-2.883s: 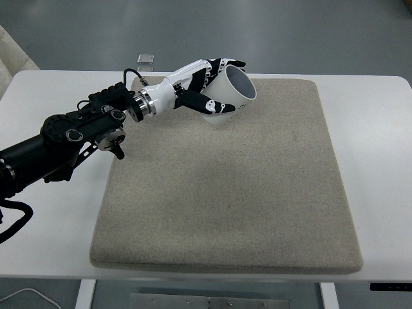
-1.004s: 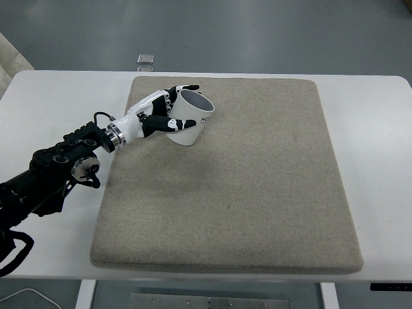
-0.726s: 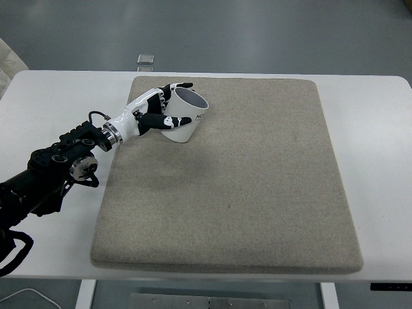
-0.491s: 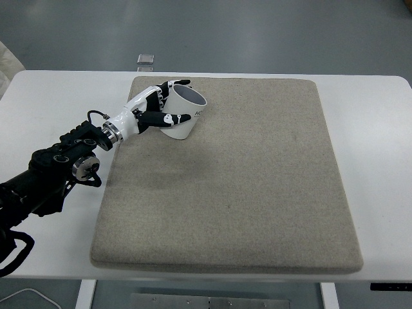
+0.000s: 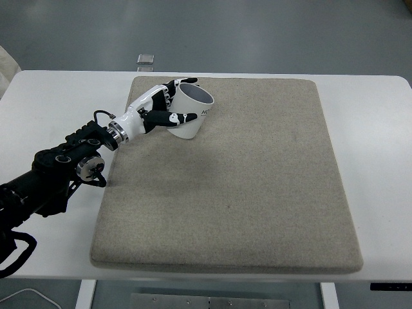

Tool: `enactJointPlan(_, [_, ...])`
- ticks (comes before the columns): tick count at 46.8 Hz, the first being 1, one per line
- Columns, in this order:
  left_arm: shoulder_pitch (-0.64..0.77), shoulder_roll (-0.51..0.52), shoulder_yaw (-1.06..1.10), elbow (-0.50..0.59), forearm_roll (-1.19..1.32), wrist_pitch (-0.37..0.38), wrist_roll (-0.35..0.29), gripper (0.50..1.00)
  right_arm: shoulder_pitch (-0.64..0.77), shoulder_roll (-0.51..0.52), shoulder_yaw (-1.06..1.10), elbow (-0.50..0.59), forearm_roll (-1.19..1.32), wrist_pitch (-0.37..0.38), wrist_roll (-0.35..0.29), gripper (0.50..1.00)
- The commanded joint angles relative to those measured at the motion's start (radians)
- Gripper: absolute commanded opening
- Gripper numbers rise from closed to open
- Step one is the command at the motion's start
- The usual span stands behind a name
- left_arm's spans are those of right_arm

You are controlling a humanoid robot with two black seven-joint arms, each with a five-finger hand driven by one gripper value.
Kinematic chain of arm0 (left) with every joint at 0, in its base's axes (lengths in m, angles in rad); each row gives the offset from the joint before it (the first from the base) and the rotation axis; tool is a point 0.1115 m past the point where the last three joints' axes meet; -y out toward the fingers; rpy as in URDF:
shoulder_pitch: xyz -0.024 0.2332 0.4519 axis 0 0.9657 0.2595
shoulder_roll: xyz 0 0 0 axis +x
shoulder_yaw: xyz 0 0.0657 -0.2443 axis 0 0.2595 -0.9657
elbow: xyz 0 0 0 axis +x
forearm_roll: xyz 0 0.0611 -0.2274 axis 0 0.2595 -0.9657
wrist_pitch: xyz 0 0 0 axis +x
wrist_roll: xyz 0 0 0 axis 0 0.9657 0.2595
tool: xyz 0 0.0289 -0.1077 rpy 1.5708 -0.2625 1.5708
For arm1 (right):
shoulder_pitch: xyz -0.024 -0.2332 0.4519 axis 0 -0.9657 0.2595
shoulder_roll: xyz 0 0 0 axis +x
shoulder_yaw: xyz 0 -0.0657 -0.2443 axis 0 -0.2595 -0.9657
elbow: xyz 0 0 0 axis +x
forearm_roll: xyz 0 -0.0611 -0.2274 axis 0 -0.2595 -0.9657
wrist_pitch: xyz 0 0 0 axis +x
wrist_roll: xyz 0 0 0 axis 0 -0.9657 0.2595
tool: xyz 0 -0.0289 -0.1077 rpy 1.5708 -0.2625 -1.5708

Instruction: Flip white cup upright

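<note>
- White cup (image 5: 192, 111) sits at the far left part of a beige mat, held in the robot's left hand (image 5: 156, 111).
- Its open mouth faces up and tips toward the right, so the dark grey inside shows; it looks slightly tilted, not fully upright.
- Whether its base rests on the mat or hangs just above it cannot be told from this steep top view.
- Left hand, white with black joints, is wrapped around the cup's left side.
- Thumb (image 5: 179, 118) lies across the near side of the cup wall; the other fingers (image 5: 175, 87) curl over the far side by the rim.
- Small dark print shows on the cup wall just under the rim, too small to read.
- Behind the hand, a silver wrist ring joins a black arm (image 5: 58, 167) that runs down and left to the picture's left edge.
- Beige mat (image 5: 257, 193), square and rough-textured, covers most of the middle of the table.
- White table (image 5: 45, 96) shows bare strips on the left, right and far sides of the mat.
- Small grey square object (image 5: 146, 59) lies on the floor just beyond the table's far edge, above the mat's left corner.
- Grey floor fills the top of the view.
</note>
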Motion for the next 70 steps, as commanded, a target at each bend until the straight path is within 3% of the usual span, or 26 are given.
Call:
enactJointPlan(1, [0.0,0.0,0.0,-0.001,0.001,0.0,0.0,0.992,0.0,0.0,0.0,0.0,0.0,0.0,0.001,0.93])
enactJointPlan(21, [0.0,0.002,-0.004,-0.001,-0.042,-0.003,0.0,0.992,0.0,0.0,0.0,0.001,0.0,0.0,0.001,0.93])
enactJointPlan(32, [-0.001,0.014,-0.011,-0.027,-0.043,-0.064,0.0,0.992,0.0,0.0,0.0,0.001,0.0,-0.002,0.0,0.93])
enactJointPlan(70, [-0.104,0.023,-0.148,-0.013,-0.08,-0.063,0.0,0.994,0.0,0.0,0.002,0.001,0.0,0.0,0.0,0.93])
